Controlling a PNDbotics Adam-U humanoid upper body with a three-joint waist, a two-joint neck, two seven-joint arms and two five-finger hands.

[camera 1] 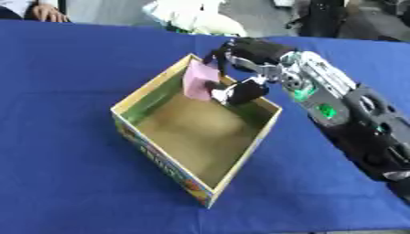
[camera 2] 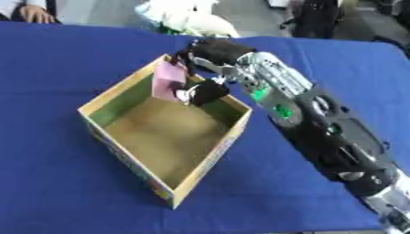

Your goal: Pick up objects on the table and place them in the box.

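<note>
An open cardboard box [camera 1: 244, 151] with a tan floor stands on the blue table, one corner pointing toward me. My right hand [camera 1: 240, 68] reaches in over the box's far corner, fingers and thumb curled round a pink block [camera 1: 198, 80]. The block hangs upright just inside the box, above the floor, near the far wall. The right arm [camera 2: 312, 119] runs back to the lower right. My left hand shows in neither view.
Blue cloth [camera 1: 64, 137] covers the table on all sides of the box. A white crumpled thing [camera 1: 196, 16] lies beyond the far table edge. A person's hand [camera 1: 48, 13] rests at the far left edge.
</note>
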